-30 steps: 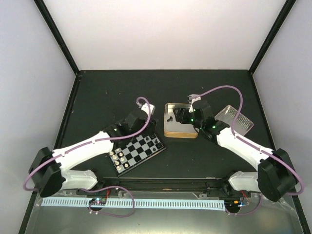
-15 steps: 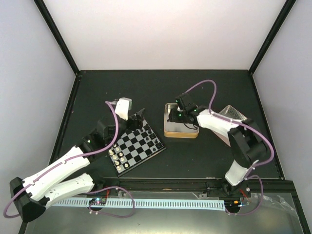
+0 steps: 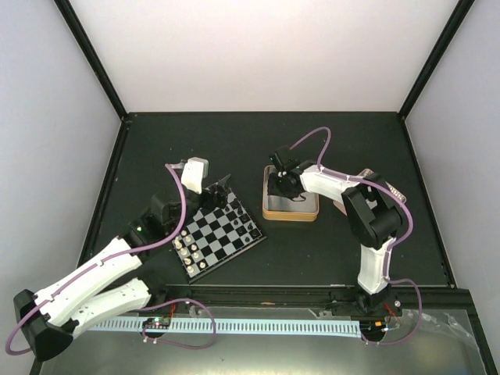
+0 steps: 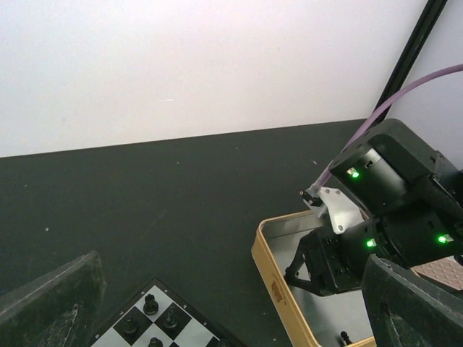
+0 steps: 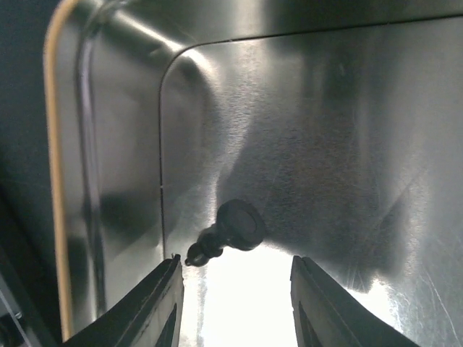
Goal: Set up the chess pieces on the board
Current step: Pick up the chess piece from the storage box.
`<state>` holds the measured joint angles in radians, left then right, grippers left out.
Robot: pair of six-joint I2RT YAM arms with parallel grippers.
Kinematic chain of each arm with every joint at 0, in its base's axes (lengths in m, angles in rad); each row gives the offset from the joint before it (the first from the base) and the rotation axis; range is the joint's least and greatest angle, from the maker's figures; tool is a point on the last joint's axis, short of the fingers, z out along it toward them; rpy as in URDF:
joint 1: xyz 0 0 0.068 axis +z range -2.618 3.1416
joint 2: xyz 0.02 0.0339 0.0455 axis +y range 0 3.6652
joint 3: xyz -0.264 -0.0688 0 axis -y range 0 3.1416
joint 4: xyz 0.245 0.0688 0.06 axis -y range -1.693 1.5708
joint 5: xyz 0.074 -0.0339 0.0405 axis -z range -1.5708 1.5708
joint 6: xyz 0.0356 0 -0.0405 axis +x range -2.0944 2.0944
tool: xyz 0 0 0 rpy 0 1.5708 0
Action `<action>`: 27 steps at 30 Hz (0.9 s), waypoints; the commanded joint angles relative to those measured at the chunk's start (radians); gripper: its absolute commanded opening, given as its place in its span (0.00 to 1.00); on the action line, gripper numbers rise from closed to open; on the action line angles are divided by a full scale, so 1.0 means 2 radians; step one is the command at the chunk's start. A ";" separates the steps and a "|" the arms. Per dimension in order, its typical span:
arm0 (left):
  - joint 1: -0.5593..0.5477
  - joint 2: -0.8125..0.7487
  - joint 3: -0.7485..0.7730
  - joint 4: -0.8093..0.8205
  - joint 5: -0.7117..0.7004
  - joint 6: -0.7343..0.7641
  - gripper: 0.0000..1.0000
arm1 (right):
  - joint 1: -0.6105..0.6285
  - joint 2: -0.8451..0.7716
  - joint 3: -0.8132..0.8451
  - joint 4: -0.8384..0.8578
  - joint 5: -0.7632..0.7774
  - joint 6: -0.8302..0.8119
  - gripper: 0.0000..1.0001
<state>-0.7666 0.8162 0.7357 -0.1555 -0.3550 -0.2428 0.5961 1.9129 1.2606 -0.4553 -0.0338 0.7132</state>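
The board [image 3: 223, 234] lies at an angle left of centre, with black chess pieces [image 3: 244, 227] along its right edge and cream-white ones along its left edge. My left gripper [image 3: 221, 191] is open and empty, hovering over the board's far corner. Its wrist view shows that corner [image 4: 155, 318] with black pieces [image 4: 150, 305]. My right gripper [image 3: 281, 186] is open inside the gold-rimmed tin [image 3: 291, 212]. In the right wrist view, one black piece [image 5: 231, 228] lies on its side on the tin floor, just beyond my open right gripper [image 5: 235, 289].
The tin's gold wall [image 4: 278, 289] stands right of the board, with another small black piece [image 4: 346, 337] upright inside. The tin's inner wall [image 5: 108, 181] is close on the left of my right fingers. The tin lid [image 3: 394, 192] lies partly hidden behind the right arm.
My left gripper stayed over the board's far corner. My right arm folded up and its gripper shifted left and lower into the tin.
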 commanded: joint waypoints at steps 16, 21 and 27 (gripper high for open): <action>0.006 0.012 -0.001 0.010 0.024 -0.007 0.99 | 0.008 0.046 0.045 -0.029 0.046 -0.004 0.35; 0.006 0.014 0.000 0.007 0.026 -0.008 0.99 | 0.008 0.052 0.056 -0.028 0.048 -0.002 0.35; 0.006 0.013 0.000 0.004 0.025 -0.007 0.99 | 0.009 0.058 0.065 -0.029 0.053 -0.001 0.35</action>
<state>-0.7601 0.8402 0.7349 -0.1566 -0.3115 -0.2474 0.6075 2.0056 1.3579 -0.5034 0.0425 0.7132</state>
